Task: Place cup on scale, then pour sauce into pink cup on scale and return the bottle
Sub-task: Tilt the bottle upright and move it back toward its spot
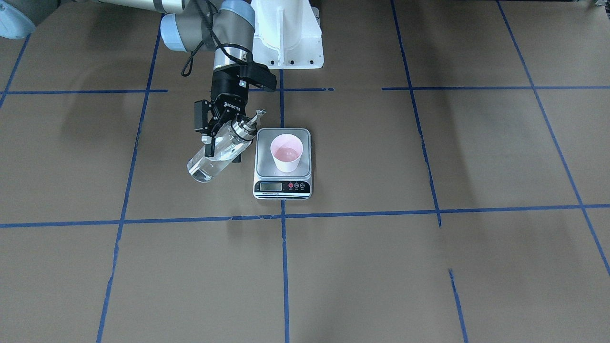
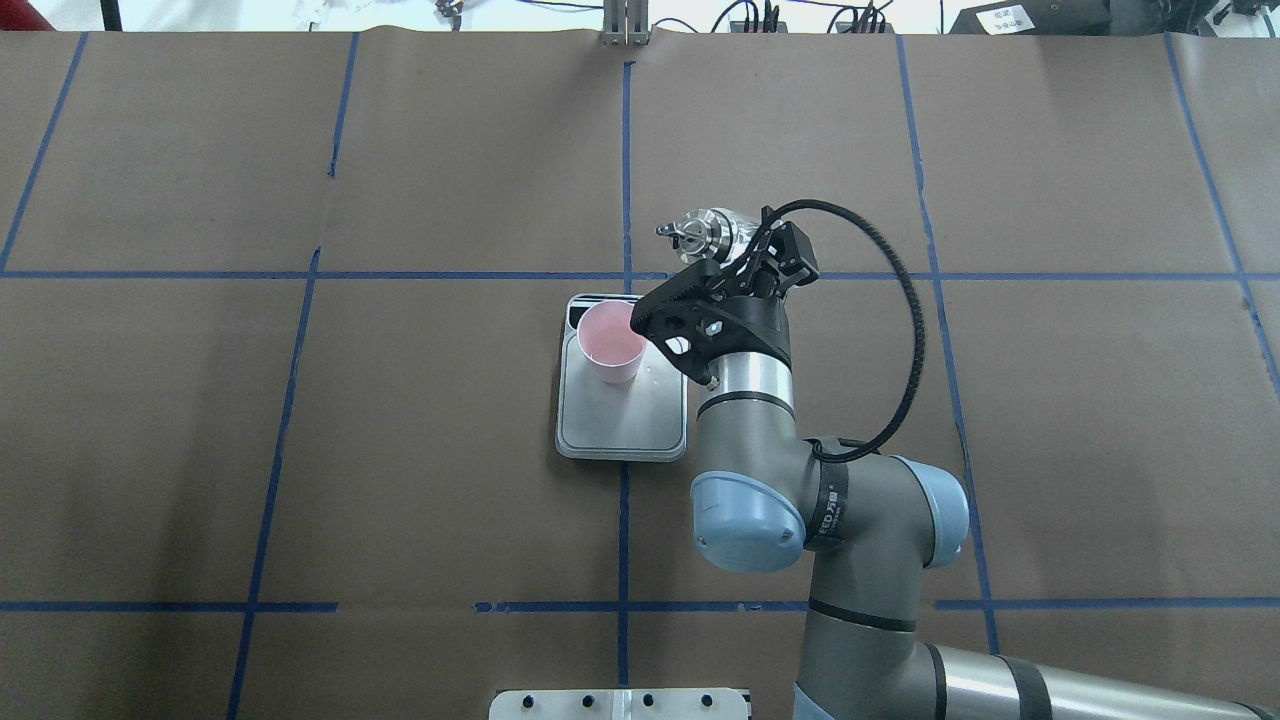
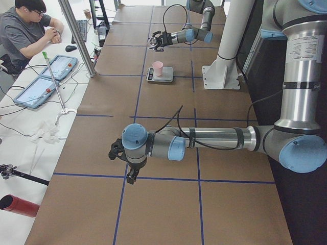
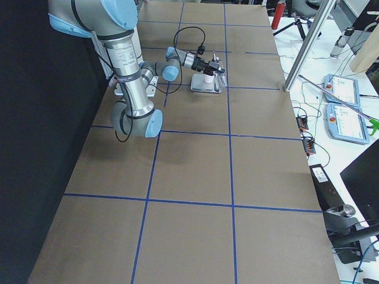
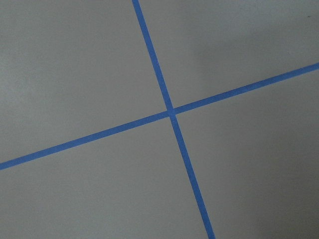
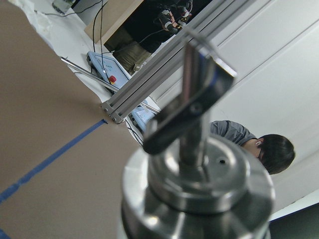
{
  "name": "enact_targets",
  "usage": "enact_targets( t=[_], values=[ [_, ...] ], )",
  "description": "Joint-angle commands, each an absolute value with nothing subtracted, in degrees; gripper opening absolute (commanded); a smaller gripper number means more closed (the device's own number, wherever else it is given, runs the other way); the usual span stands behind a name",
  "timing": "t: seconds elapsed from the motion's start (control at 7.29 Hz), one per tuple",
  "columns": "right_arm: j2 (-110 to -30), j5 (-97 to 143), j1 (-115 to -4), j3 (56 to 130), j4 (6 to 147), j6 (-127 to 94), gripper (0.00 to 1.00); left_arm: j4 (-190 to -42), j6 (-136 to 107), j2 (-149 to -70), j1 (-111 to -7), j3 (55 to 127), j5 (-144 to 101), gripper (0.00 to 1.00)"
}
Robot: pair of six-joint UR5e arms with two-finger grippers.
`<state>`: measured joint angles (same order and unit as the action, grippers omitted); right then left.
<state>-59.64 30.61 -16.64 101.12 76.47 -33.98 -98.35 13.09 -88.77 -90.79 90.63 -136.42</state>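
Front view: your right jaws clamp the tilted bottle (image 1: 205,166) just beside the scale (image 1: 282,186), away from the surface's robot-side edge; the cup (image 1: 286,153) stands on that scale. Overhead: bring the spout (image 2: 668,231) over the cup before tipping slowly. Side view: left jaws, empty.

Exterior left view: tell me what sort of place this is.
Probably a robotics lab test station: a paper-covered table gridded with blue tape, two robot arms mounted beside it, and an operator seated by control tablets on a side bench.
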Motion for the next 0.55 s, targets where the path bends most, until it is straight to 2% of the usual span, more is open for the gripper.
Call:
enact_targets(
  t=[0.0,0.41],
  values=[
    [-60.5,32.9,-17.2,106.2,75.0,-42.4,0.0,-98.3,13.1,-88.8,-90.8,90.9,-136.4,1.0],
    [-67.7,43.0,-17.8,114.6,74.1,-59.6,0.0,-98.3,13.0,-88.8,-90.8,91.0,-136.3,1.0]
  ],
)
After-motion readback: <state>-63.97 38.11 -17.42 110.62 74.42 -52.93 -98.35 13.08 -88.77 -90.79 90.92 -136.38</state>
